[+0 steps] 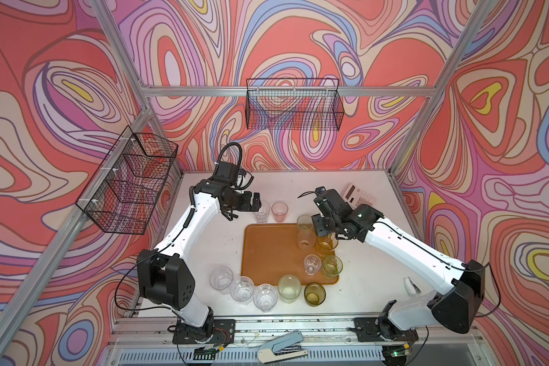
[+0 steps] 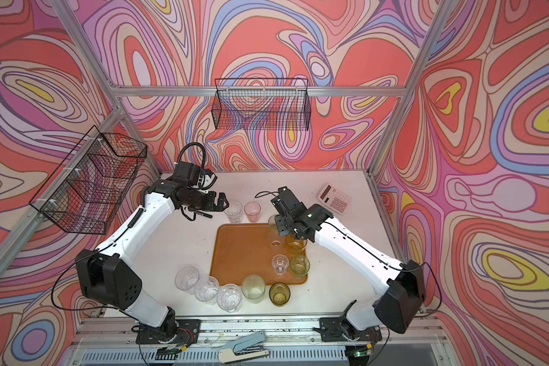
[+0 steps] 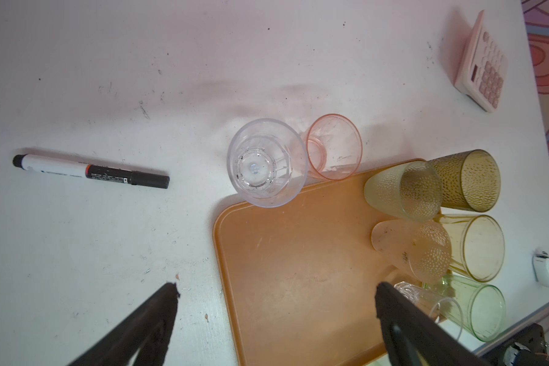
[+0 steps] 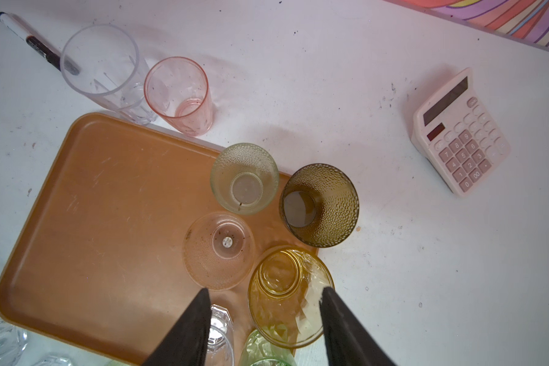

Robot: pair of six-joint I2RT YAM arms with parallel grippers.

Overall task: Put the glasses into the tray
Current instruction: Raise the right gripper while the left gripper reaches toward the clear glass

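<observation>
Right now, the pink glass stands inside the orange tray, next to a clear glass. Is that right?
Not quite. The pink glass stands on the white table, just outside the orange tray, not inside it; the right wrist view shows this. It does stand next to a clear glass.

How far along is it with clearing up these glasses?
Done: six glasses stand on the tray. In hand: the right end effector is empty, above the glasses there; the left end effector is open, empty. Left: seven on the table, such as the pink glass.
</observation>
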